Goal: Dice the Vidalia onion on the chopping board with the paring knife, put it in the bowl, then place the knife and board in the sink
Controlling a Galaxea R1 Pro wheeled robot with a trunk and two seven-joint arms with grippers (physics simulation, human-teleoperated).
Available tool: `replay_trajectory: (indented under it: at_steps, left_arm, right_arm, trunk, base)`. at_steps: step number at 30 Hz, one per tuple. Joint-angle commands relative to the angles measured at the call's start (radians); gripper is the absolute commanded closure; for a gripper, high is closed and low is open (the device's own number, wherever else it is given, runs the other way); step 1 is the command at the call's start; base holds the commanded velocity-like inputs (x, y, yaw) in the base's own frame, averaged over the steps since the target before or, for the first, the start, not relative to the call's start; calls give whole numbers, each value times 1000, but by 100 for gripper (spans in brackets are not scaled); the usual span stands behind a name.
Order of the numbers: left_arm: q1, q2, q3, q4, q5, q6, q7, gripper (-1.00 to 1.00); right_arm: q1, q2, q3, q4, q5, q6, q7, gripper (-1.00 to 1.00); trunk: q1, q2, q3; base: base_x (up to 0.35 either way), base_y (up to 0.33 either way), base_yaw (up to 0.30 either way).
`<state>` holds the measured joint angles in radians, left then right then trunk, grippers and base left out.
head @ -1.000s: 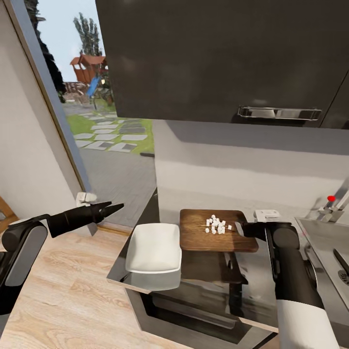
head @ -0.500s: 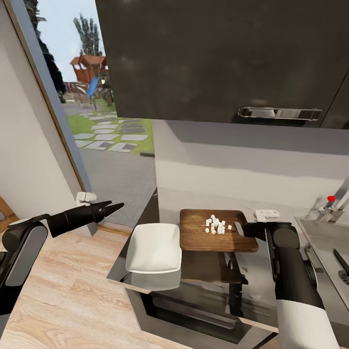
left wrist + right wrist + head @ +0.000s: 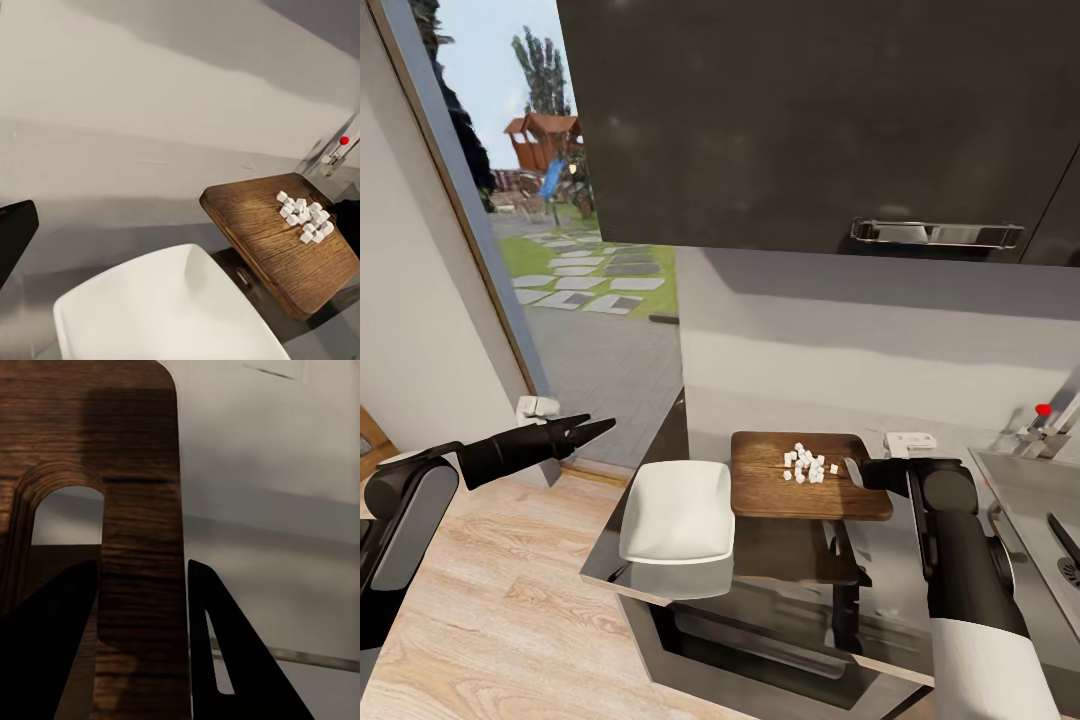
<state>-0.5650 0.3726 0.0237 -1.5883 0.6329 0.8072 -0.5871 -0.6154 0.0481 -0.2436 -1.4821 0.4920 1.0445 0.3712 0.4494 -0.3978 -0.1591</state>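
Grey worktop [image 3: 880, 560] runs under dark wall cabinets, with a doorway to a garden off to my left, and everything the task needs next sits in one short row on or just above it. I see the chopping board [image 3: 780, 495] held level above the worktop with its long axis running left to right across my view, the diced onion [image 3: 807, 466] heaped as small white cubes toward its right half. Just beside the board's left edge, close enough that I cannot tell whether they touch, sits the white bowl [image 3: 678, 512], and nothing is in it yet.

My right claw [image 3: 853, 470] is at the board's right end. From the right wrist view its two dark fingers [image 3: 225, 660] straddle the strip of wood beside the slot handle hole, one on each side of that strip, so I read it as closed on the chopping board [image 3: 139, 547] at the handle end. My left claw [image 3: 595, 430] hangs out over the floor well left of the worktop, pointing toward the bowl, holding nothing; its tips stand apart.

What the next move turns on, as I judge it: the bowl lies on the far side of the board from my gripping claw, straight along the board's long axis. Lifting the handle end would tilt the board down toward the bowl, sending the cubes leftward. The risk is cubes spilling over the long edges
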Motion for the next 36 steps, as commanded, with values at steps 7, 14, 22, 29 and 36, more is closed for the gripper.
replay_trajectory:
  at_steps: [7, 14, 22, 29, 36]
  left_arm:
    - [-1, 0, 1, 0, 2, 6, -2, -100]
    - [-1, 0, 1, 0, 2, 6, -2, -100]
    - [-1, 0, 1, 0, 2, 6, -2, -100]
    - [-1, 0, 1, 0, 2, 6, -2, -100]
    - [-1, 0, 1, 0, 2, 6, -2, -100]
  right_arm:
    - [-1, 1, -2, -1, 9, 3, 11, 100]
    - [-1, 1, -2, -1, 9, 3, 11, 100]
    - [-1, 1, -2, -1, 9, 3, 11, 100]
    - [-1, 1, -2, -1, 9, 3, 11, 100]
    - [-1, 1, -2, -1, 9, 3, 11, 100]
  trunk:
    - [1, -2, -2]
    - [1, -2, -2]
    - [1, -2, 2]
    - [1, -2, 6]
    - [1, -2, 10]
  base:
    - [0, 0, 4]
    - [0, 0, 0]
    - [0, 0, 0]
    - [0, 0, 0]
    - [0, 0, 0]
